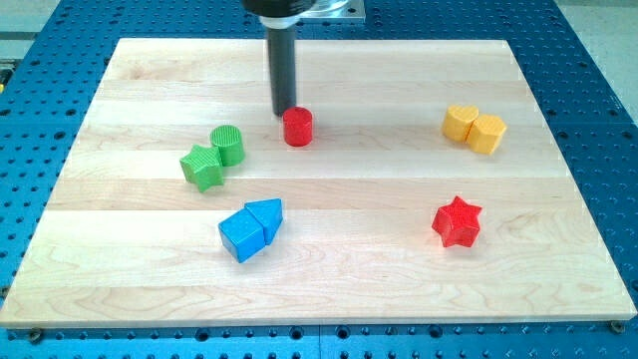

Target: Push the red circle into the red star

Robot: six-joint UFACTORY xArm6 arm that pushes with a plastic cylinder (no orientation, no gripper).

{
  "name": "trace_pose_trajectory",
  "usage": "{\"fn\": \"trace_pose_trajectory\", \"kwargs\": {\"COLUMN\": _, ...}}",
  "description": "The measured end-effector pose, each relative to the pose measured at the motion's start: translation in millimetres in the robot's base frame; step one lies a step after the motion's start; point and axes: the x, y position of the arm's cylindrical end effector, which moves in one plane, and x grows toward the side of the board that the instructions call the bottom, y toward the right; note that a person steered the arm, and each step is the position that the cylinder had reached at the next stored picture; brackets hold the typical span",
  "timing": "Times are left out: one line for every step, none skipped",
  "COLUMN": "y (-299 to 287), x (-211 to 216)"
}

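The red circle (297,127) is a short red cylinder standing on the wooden board (399,279), a little above the middle. The red star (458,221) lies far off toward the view's lower right. My rod comes down from the view's top, and my tip (284,111) rests just up and left of the red circle, touching it or nearly so.
A green cylinder (228,145) and a green star (203,168) sit together at the left. A blue cube (242,235) and a blue wedge-like block (266,214) sit together at lower centre. Two yellow blocks (474,128) sit touching at the upper right.
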Motion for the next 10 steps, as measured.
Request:
{"fn": "trace_pose_trajectory", "kwargs": {"y": 36.3, "x": 35.6}}
{"fn": "trace_pose_trajectory", "kwargs": {"y": 100.5, "x": 69.9}}
{"fn": "trace_pose_trajectory", "kwargs": {"y": 81.0, "x": 61.4}}
{"fn": "trace_pose_trajectory", "kwargs": {"y": 64.1, "x": 85.2}}
{"fn": "trace_pose_trajectory", "kwargs": {"y": 94.6, "x": 120.0}}
{"fn": "trace_pose_trajectory", "kwargs": {"y": 95.9, "x": 111.8}}
{"fn": "trace_pose_trajectory", "kwargs": {"y": 124.3, "x": 101.5}}
{"fn": "trace_pose_trajectory", "kwargs": {"y": 156.2, "x": 98.1}}
{"fn": "trace_pose_trajectory", "kwargs": {"y": 161.9, "x": 82.3}}
{"fn": "trace_pose_trajectory", "kwargs": {"y": 177.4, "x": 95.6}}
